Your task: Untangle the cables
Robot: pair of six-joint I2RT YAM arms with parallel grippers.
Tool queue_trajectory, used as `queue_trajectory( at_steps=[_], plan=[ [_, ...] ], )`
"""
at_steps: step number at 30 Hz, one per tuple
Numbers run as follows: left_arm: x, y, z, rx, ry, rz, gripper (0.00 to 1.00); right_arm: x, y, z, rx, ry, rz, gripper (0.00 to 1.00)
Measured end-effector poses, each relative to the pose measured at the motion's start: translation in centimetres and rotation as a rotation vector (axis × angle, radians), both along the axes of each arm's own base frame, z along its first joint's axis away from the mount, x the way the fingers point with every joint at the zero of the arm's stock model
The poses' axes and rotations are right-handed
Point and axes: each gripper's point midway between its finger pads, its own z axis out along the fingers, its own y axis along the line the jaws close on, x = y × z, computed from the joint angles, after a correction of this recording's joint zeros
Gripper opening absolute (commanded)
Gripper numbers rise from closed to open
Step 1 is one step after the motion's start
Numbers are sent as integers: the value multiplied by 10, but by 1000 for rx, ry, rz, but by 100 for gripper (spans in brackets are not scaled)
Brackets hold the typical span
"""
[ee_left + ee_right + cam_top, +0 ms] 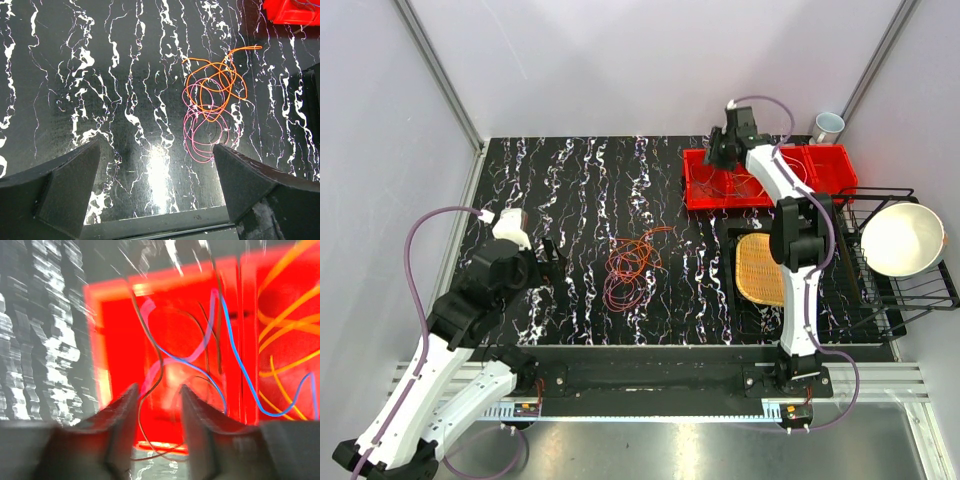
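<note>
Cables (632, 266) are in two lots.

Lot 1 is a flat heap mid-table (570, 185). The orange-red cable (216, 82) is on the far side and the pink cable (207, 142) on the near side. Their loops overlap where they meet. One orange-red end sticks out toward the bin (820, 172). Nothing touches this heap.

Lot 2 is inside the red bin at the far right of the table. The bin has three compartments. The blue cable (241, 365) runs down close to a divider. A pale pink strand and a thin dark wire loop in the left compartment. The yellow-orange cables (287, 337) are in the middle one. That view is motion-blurred, so I can't tell exact crossings.

The right gripper (159, 390) is over the bin's left compartment, pointing down into it, with a narrow gap between the fingers. The dark wire and pink strand pass through the gap. I can't tell whether either touches a finger.

The left gripper (156, 149) is spread wide and holds nothing. It sits low over bare table, near-left of the heap and well apart from it.

Right of the heap is a woven mat (762, 270). Beyond that is a wire rack (880, 192) holding a white bowl (902, 240). A mug (828, 125) stands behind the bin.
</note>
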Motion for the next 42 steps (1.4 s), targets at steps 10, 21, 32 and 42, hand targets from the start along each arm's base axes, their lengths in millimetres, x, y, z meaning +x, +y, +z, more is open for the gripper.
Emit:
queue_trajectory(
  at_steps=[10, 21, 32, 42],
  plan=[
    [5, -3, -13, 24, 59, 3, 99, -9, -1, 150, 43, -242, 13, 72],
    [21, -45, -67, 22, 247, -27, 96, -140, -20, 177, 107, -239, -2, 74],
    [38, -114, -120, 96, 363, -146, 82, -206, -12, 123, 188, -119, 18, 75],
    [94, -175, -150, 142, 391, -190, 67, -214, -9, 117, 207, -116, 37, 75]
  ],
)
